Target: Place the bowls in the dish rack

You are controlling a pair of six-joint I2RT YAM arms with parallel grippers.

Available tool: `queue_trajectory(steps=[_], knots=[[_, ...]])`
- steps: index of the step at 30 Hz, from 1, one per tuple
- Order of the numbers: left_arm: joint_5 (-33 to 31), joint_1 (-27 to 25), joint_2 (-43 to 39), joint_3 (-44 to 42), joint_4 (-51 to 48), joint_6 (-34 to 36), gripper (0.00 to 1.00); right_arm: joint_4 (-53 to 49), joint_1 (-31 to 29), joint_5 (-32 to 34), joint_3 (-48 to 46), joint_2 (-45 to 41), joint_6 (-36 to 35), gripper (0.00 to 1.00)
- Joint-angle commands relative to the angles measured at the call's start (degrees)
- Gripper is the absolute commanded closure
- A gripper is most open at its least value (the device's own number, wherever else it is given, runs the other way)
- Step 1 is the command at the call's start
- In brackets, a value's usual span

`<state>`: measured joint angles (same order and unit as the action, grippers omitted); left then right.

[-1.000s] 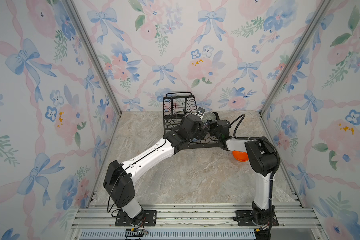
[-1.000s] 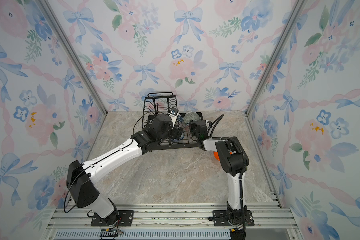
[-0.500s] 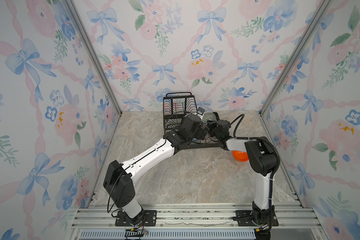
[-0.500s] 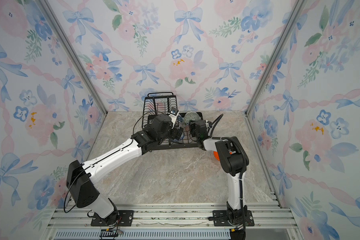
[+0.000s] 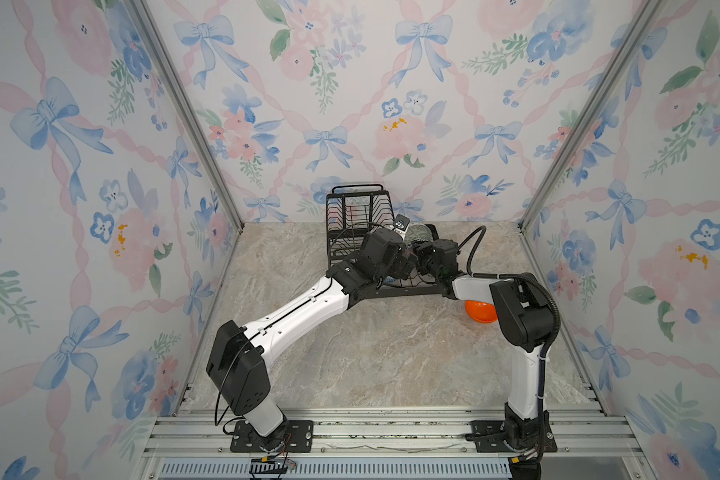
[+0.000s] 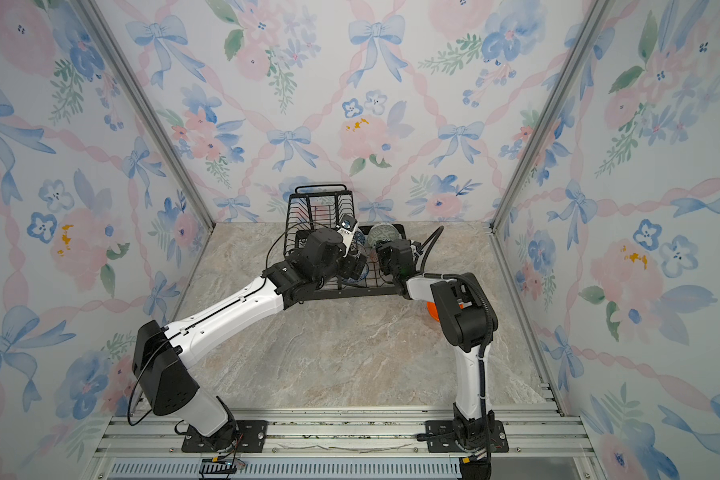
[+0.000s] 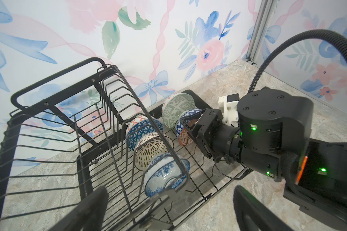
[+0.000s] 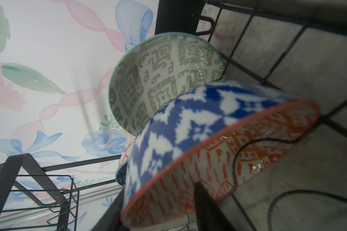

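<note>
Left pincer [image 7: 170, 190] wide apart beside dish rack [image 5: 404, 293]; right pincer [image 7: 186, 128] at racked blue-and-orange bowl [image 8: 188, 124], jaws opening.

Marble tabletop [image 5: 371, 353], floral wallpaper walls [image 5: 350, 104]

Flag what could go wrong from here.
1. The blue-and-white bowl with orange-patterned inside stands on edge on the black wire dish rack, next to the green-and-white geometric bowl. When the jaws of the right gripper leave its rim, it may tip or roll.
2. The plain glossy orange bowl sits on the table beside the right arm's elbow; pulling back could knock it.
</note>
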<state>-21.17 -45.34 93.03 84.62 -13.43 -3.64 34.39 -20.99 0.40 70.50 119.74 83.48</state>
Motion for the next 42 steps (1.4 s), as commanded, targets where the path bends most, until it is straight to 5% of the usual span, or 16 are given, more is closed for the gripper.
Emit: queue_trajectory(steps=[1, 38, 42], knots=[[0.2, 0.2, -1.5, -0.7, -0.1, -0.5, 0.02, -1.8, 0.4, -0.3, 1.3, -0.2, -1.4, 0.48], [0.0, 0.3, -5.3, -4.3, -0.1, -1.8, 0.02, -5.3, 0.3, -0.2, 0.3, -5.4, -2.6, 0.2], [0.0, 0.3, -5.7, -4.5, -0.1, -1.7, 0.02, -6.2, 0.2, -0.2, 0.4, -6.5, -3.0, 0.1]])
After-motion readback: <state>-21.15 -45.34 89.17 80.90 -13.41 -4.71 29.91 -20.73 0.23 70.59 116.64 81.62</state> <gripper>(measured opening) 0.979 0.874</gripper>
